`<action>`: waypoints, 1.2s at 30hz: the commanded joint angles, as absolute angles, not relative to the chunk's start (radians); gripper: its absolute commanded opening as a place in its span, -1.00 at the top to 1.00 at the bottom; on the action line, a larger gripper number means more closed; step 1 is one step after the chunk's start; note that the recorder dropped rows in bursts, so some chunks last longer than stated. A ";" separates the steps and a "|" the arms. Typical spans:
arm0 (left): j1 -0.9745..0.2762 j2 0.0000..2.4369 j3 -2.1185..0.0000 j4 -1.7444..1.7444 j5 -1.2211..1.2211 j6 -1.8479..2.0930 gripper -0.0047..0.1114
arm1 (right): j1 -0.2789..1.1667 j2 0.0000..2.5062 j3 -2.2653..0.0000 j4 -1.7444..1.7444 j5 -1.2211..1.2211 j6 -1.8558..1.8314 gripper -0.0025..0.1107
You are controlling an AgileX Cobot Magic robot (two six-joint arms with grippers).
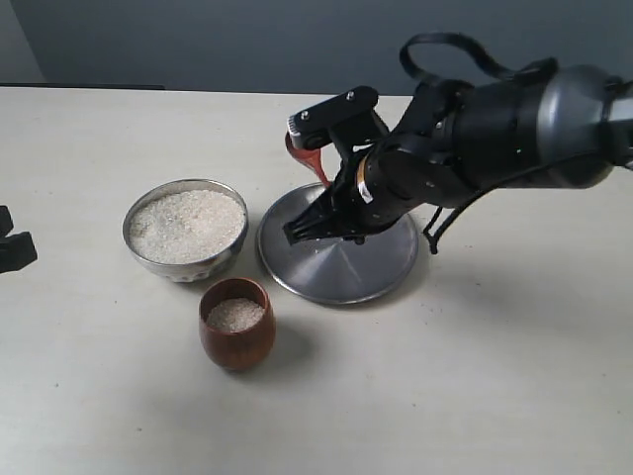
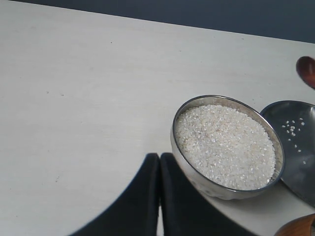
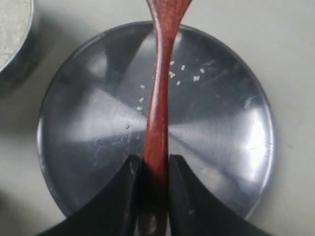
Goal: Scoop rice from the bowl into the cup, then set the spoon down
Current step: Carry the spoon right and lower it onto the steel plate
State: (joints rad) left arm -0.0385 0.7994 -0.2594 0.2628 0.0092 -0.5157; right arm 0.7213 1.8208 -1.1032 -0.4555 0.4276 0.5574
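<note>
The pale cream table (image 1: 99, 396) runs back to a dark wall. My left gripper (image 2: 160, 160) waits at its edge, jaws pressed together on nothing, clear of the round, shiny steel bowl (image 1: 188, 269) heaped with small white uncooked rice (image 1: 186, 226). The small reddish-brown wooden cup (image 1: 237, 348) in front already holds grains. Over the flat steel plate (image 1: 381, 262), my right gripper (image 3: 155, 169) clamps the slim dark-red wooden spoon (image 3: 160, 88) by its handle, placed, I judge, for setting down. Only stray grains lie beneath.

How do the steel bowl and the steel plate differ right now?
The steel bowl is deep and nearly full of rice; the steel plate is flat, with only a few stray grains. The plate is wider than the bowl. The spoon hangs over the plate, not the bowl. Both are round, shiny steel.
</note>
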 commanded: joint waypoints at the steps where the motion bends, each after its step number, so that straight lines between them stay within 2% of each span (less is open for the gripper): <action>1: -0.044 0.803 -0.266 0.266 0.000 -0.515 0.91 | 0.706 1.902 -1.103 -0.443 0.354 0.553 0.97; 16: -0.044 0.803 -0.266 0.266 0.006 -0.517 0.91 | 0.706 1.981 -1.105 -0.470 0.363 0.654 0.96; 19: -0.044 0.803 -0.266 0.266 0.006 -0.517 0.91 | 0.706 1.981 -1.105 -0.520 0.415 0.658 0.73; 24: -0.044 0.803 -0.266 0.266 0.000 -0.515 0.91 | 0.706 1.972 -1.105 -0.543 0.441 0.658 0.16; 27: -0.044 0.803 -0.266 0.266 0.000 -0.515 0.91 | 0.706 1.941 -1.105 -0.547 0.442 0.666 0.04; 29: -0.044 0.803 -0.266 0.266 0.000 -0.515 0.91 | 0.706 1.911 -1.105 -0.555 0.451 0.672 0.07; 31: -0.044 0.803 -0.266 0.266 0.000 -0.515 0.91 | 0.706 1.869 -1.105 -0.576 0.476 0.679 0.19; 34: -0.044 0.803 -0.266 0.266 0.000 -0.517 0.91 | 0.706 1.800 -1.103 -0.586 0.527 0.673 0.57; 36: -0.044 0.803 -0.266 0.266 0.000 -0.517 0.91 | 0.706 1.753 -1.101 -0.602 0.562 0.670 0.90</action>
